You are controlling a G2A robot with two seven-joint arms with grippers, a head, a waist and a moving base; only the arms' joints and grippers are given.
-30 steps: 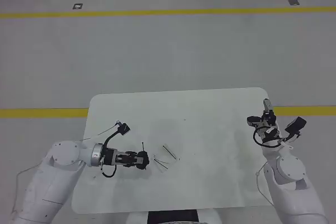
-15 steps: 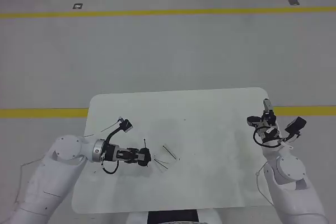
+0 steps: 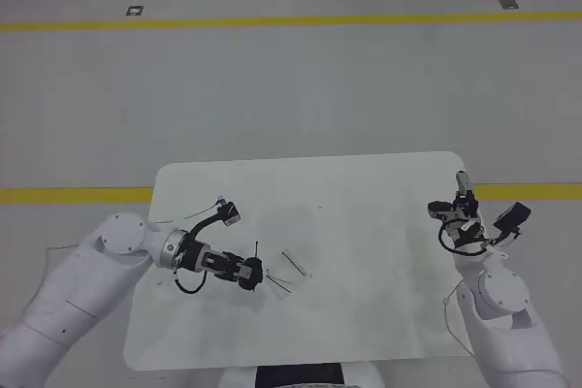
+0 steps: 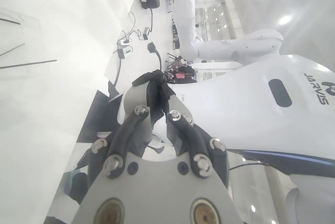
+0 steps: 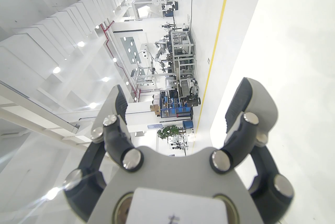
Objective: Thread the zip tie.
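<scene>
- Since a second ago the left arm's elbow sits higher and closer to the table (image 3: pixel 369 184), and the left gripper (image 3: pixel 249 274) is slightly nearer the loose zip ties (image 3: pixel 291 262).
- Its fingers are pressed together on a black zip tie (image 3: pixel 256 251), whose thin tail pokes out above the gripper. The tail leans a little more toward the loose ties than it did.
- From the left wrist camera I see the fingertips (image 4: pixel 142 94) pinched on something dark and bunched. I take it for the tie, but I cannot make out the head or the slot.
- Right gripper (image 5: pixel 180 97) has not budged. It sits over the table's right edge with its fingers spread wide and nothing between them, pointing away into the room.
- My read is that I am only repositioning the held tie. Threading is not started, since I see no loop and the two grippers are well apart.
- Next I judge the right arm has to come in and take the free end.
</scene>
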